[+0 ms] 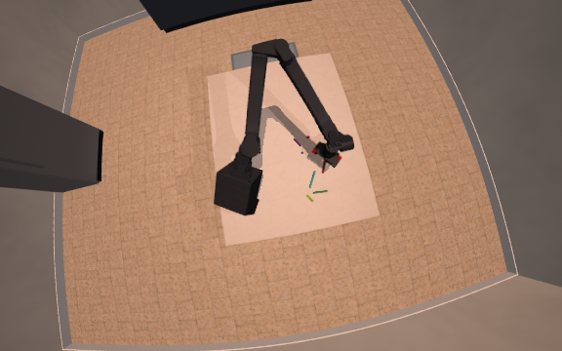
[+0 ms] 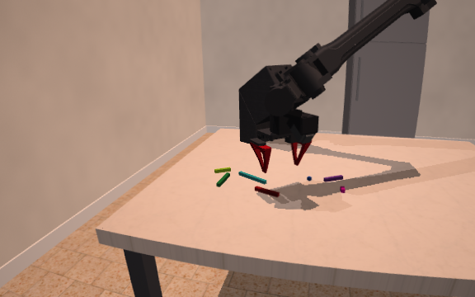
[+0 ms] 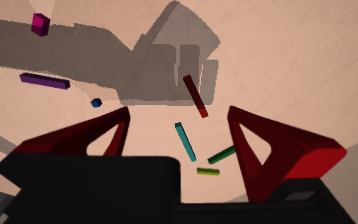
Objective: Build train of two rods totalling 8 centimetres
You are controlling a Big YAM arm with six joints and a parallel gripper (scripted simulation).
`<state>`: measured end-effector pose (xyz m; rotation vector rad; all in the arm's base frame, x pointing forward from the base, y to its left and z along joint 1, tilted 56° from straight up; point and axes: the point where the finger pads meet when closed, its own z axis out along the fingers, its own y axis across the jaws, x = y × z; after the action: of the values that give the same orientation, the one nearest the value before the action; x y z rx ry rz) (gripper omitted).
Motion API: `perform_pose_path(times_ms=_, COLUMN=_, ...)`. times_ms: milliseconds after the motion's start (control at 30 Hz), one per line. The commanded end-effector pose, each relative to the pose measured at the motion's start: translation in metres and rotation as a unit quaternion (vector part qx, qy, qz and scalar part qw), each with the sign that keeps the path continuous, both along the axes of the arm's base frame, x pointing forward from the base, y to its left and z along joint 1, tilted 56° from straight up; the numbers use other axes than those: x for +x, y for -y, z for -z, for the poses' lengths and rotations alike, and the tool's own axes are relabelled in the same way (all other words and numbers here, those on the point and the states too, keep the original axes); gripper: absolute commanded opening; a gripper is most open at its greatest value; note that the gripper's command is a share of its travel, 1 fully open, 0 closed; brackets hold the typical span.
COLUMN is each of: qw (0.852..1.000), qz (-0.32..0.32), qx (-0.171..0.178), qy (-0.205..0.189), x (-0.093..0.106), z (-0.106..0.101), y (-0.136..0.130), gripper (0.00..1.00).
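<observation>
My gripper [image 2: 280, 167] [image 3: 178, 111] [image 1: 327, 158] is open and empty, and hangs a little above the table [image 2: 386, 231] [image 1: 261, 219]. A red rod [image 2: 267, 191] [image 3: 195, 96] lies flat just in front of it, partly in the arm's shadow. A turquoise rod [image 2: 252, 177] [image 3: 185, 141] [image 1: 312, 179] lies beside it. A green rod [image 2: 223, 179] [image 3: 222, 154] [image 1: 320, 192] and a short lime rod [image 2: 223, 170] [image 3: 208, 171] [image 1: 309, 198] lie further out. A blue cube [image 2: 309, 178] [image 3: 96, 102], a purple rod [image 2: 333, 178] [image 3: 45, 80] [image 1: 298, 141] and a magenta piece [image 2: 342, 189] [image 3: 40, 24] lie on the other side. All rods lie apart.
The arm's black base box [image 1: 238, 190] stands on the table's left side. A tall grey cabinet [image 2: 382, 82] stands behind the table. The table's front edge [image 2: 262, 261] is well away from the rods.
</observation>
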<state>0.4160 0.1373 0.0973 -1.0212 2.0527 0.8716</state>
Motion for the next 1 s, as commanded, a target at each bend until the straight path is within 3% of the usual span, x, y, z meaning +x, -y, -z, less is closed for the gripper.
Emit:
perform_pose_path(times_ms=0, qw=0.998, qz=0.043, qx=0.012, qy=-0.052, x=-0.003, z=0.02, y=0.018, gripper=1.0)
perform_pose_path(times_ms=67, qw=0.997, qz=0.043, qx=0.011, qy=-0.062, x=-0.007, z=0.022, y=0.018, gripper=1.0)
perform_pose_path(times_ms=100, qw=0.993, qz=0.072, qx=0.027, qy=-0.094, x=-0.009, z=0.033, y=0.025, gripper=1.0)
perform_pose_path(times_ms=233, qw=0.994, qz=0.055, qx=0.024, qy=-0.095, x=-0.011, z=0.031, y=0.011, gripper=1.0)
perform_pose_path(times_ms=267, qw=0.984, qz=0.105, qx=0.043, qy=-0.141, x=-0.017, z=0.047, y=0.033, gripper=1.0)
perform_pose_path(times_ms=433, qw=0.984, qz=0.096, qx=0.041, qy=-0.141, x=-0.016, z=0.045, y=0.026, gripper=1.0)
perform_pose_path(times_ms=467, qw=0.971, qz=0.137, qx=0.06, qy=-0.187, x=-0.025, z=0.06, y=0.041, gripper=1.0)
perform_pose_path(times_ms=600, qw=0.971, qz=0.138, qx=0.058, qy=-0.187, x=-0.025, z=0.061, y=0.041, gripper=1.0)
perform_pose_path(times_ms=667, qw=0.973, qz=0.121, qx=0.055, qy=-0.189, x=-0.025, z=0.058, y=0.028, gripper=1.0)
perform_pose_path(times_ms=700, qw=0.957, qz=0.166, qx=0.074, qy=-0.228, x=-0.033, z=0.072, y=0.047, gripper=1.0)
perform_pose_path(times_ms=833, qw=0.955, qz=0.167, qx=0.073, qy=-0.236, x=-0.036, z=0.073, y=0.047, gripper=1.0)
perform_pose_path(times_ms=867, qw=0.957, qz=0.154, qx=0.07, qy=-0.236, x=-0.038, z=0.073, y=0.037, gripper=1.0)
perform_pose_path(times_ms=900, qw=0.944, qz=0.188, qx=0.086, qy=-0.259, x=-0.04, z=0.08, y=0.052, gripper=1.0)
perform_pose_path(times_ms=967, qw=0.943, qz=0.188, qx=0.085, qy=-0.26, x=-0.04, z=0.08, y=0.052, gripper=1.0)
